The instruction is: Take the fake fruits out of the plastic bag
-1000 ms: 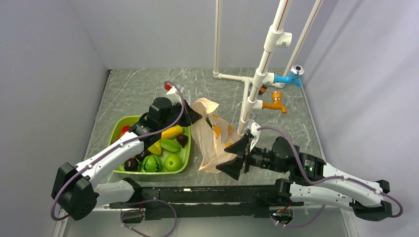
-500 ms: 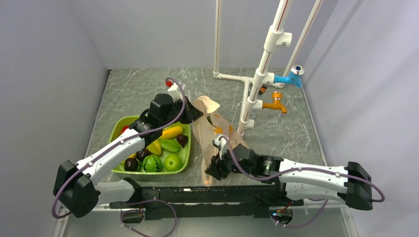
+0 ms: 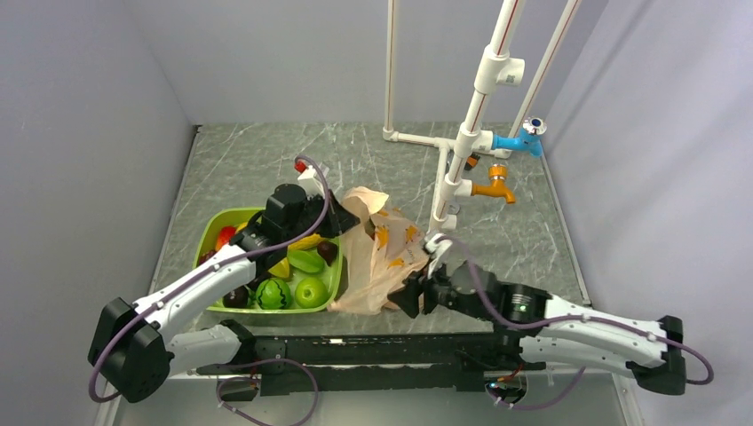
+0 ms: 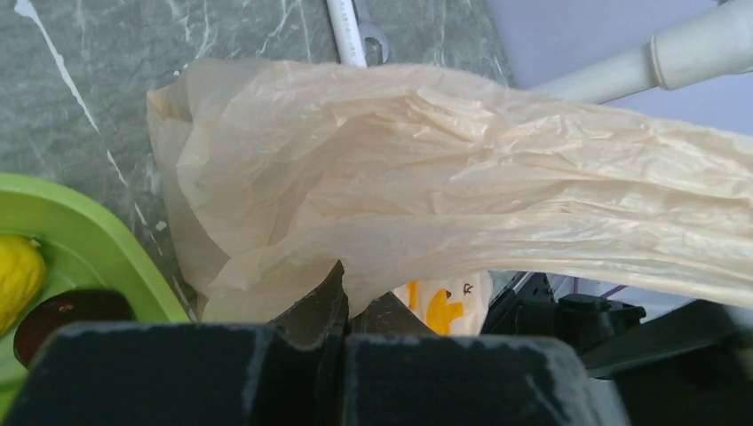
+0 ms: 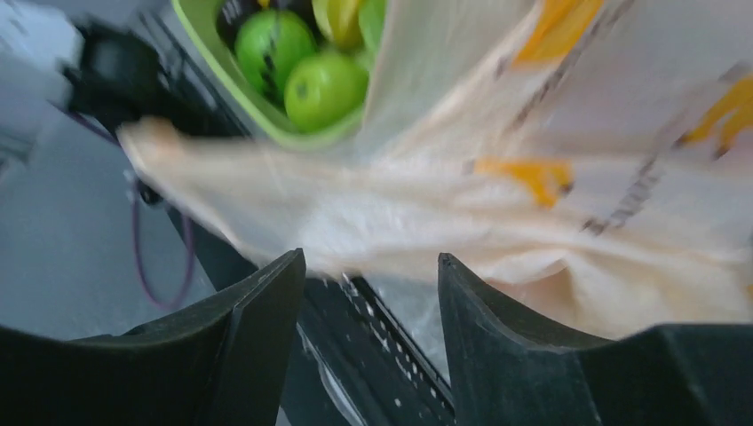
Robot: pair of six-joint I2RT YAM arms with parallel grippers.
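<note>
Peach-orange plastic bag (image 3: 377, 262), beside the green tub (image 3: 266, 310) on the worktop (image 3: 266, 160), was clamped for emptying by the left gripper (image 4: 344, 297); closing the right gripper (image 5: 368, 275), spread apart at its bottom, was judged next.

Green tub (image 3: 207, 238) near the tabletop's (image 3: 249, 169) front-left corner holds a striped watermelon (image 3: 273, 294), an apple (image 3: 311, 291) and a plum (image 3: 328, 251). White pipe frame (image 3: 479, 98) with two taps stands towards the back-right.
</note>
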